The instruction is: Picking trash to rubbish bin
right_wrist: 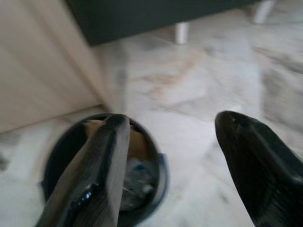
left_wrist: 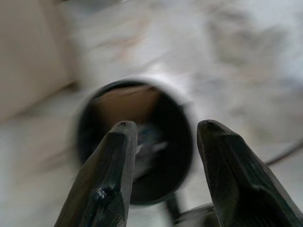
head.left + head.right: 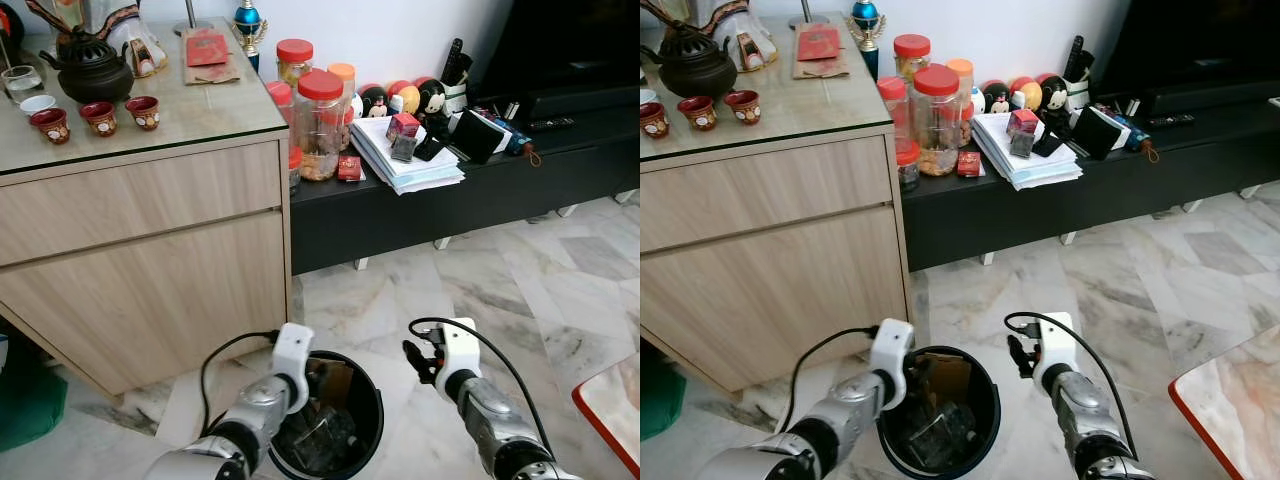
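The left gripper (image 2: 163, 156) hangs over the bin (image 3: 372, 405), jaws spread and empty. The right gripper (image 1: 189, 156) hovers beside the bin, jaws spread wide.

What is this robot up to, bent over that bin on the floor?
It is clearing trash into the black rubbish bin on the marble floor, beside a wooden cabinet. The left hand hangs above the bin's mouth with its fingers apart and nothing between them. The right hand is held just beside the bin, also open and empty. Cardboard and crumpled wrappers already lie inside the bin.
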